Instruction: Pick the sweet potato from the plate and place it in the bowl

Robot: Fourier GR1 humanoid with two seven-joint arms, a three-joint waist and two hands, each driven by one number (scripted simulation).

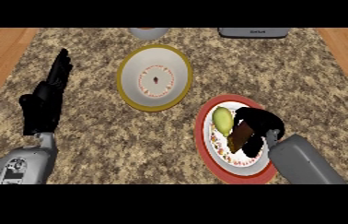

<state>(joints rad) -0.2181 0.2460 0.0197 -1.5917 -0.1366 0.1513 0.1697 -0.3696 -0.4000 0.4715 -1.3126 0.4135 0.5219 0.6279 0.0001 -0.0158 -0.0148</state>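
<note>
Right hand (pixel 263 125) fingers curled round the sweet potato (pixel 239 136), which lies on the red-rimmed plate (pixel 202 140) under the palm, its left side showing. Yellow-green fruit (pixel 222 118) is just left of the hand, touching or nearly touching the potato. Likely stiff, fairly heavy, with dry skin and tapered ends, so grip across the thick middle. Yellow-rimmed bowl (pixel 129 87) is up-left of the hand, well apart. Left hand (pixel 42 103) rests open, fingers up, far left on the tabletop (pixel 102 140).
</note>
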